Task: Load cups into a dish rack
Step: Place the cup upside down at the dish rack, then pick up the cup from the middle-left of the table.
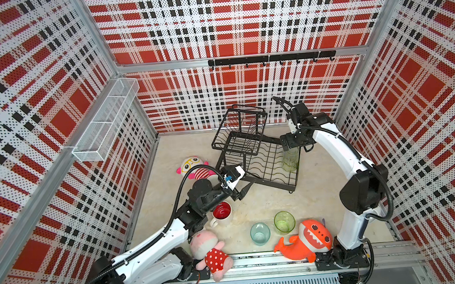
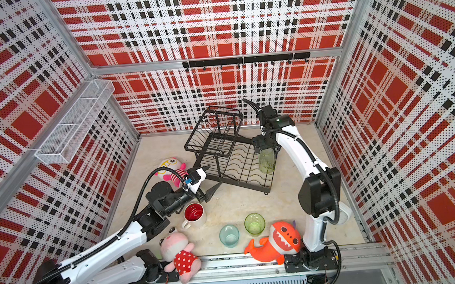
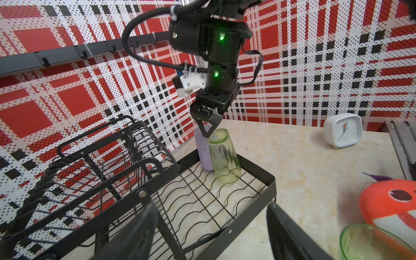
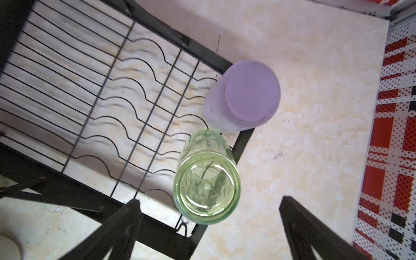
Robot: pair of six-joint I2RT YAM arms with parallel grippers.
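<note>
A: The right gripper: jaws wide, empty, over the glass.
B: The glass?
A: Tall, clear green, faceted, upside down in the rack base, right of centre in both top views. An inverted lilac tumbler stands just beside it.
B: The left gripper?
A: Wide, empty. Red-lined mug, teal glass and short glass stand outside the rack, lower centre in a top view.

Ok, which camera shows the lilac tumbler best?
The right wrist view: the lilac tumbler stands upside down, unobstructed, at the dish rack's corner. The left wrist view shows only its side behind the tall green glass. In both top views the right arm hides it.
</note>
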